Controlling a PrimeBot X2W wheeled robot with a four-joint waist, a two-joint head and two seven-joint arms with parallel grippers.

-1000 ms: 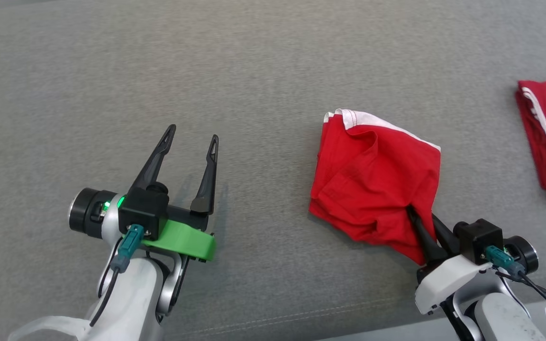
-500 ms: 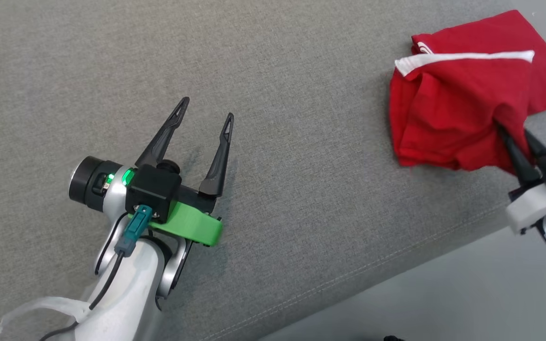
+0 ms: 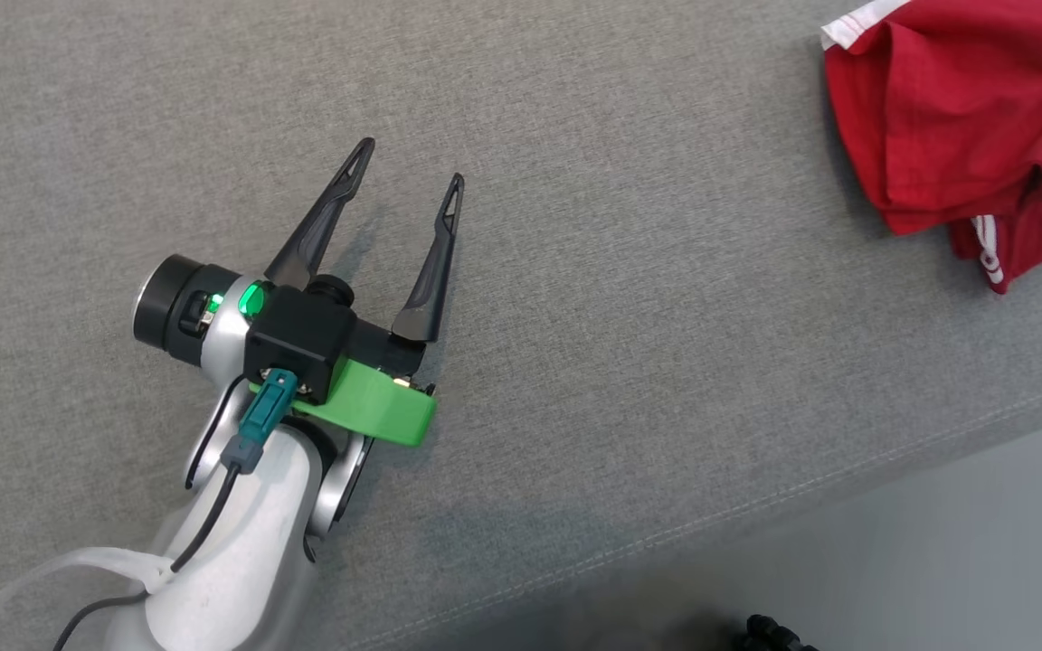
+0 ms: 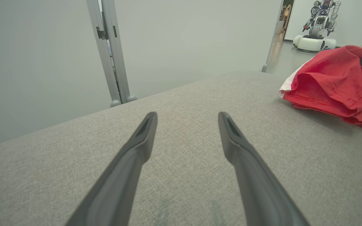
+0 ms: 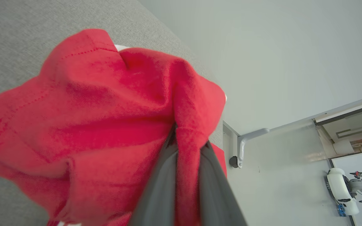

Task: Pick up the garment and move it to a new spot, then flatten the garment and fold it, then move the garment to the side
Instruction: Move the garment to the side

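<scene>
Two grippers to report. My left gripper (image 3: 412,161) hangs over the near left of the grey upholstered surface (image 3: 629,298), its long dark fingers (image 4: 130,163) spread wide with nothing between them. From the left wrist I see bare weave under the tips. My right gripper (image 5: 189,138) is pinched almost closed on a fold of the red garment (image 3: 946,117), and the right wrist view shows the cloth bunched between and around both fingers. The garment lies crumpled at the far right of the surface, with white trim (image 3: 856,23) at its far left corner. A red fold with a white stripe (image 3: 989,253) shows at its near edge; I cannot tell whether it belongs to the same garment. Pale floor (image 3: 982,542) lies past the surface's stitched near edge. Another robot (image 4: 317,25) stands in the far background from the left wrist.
</scene>
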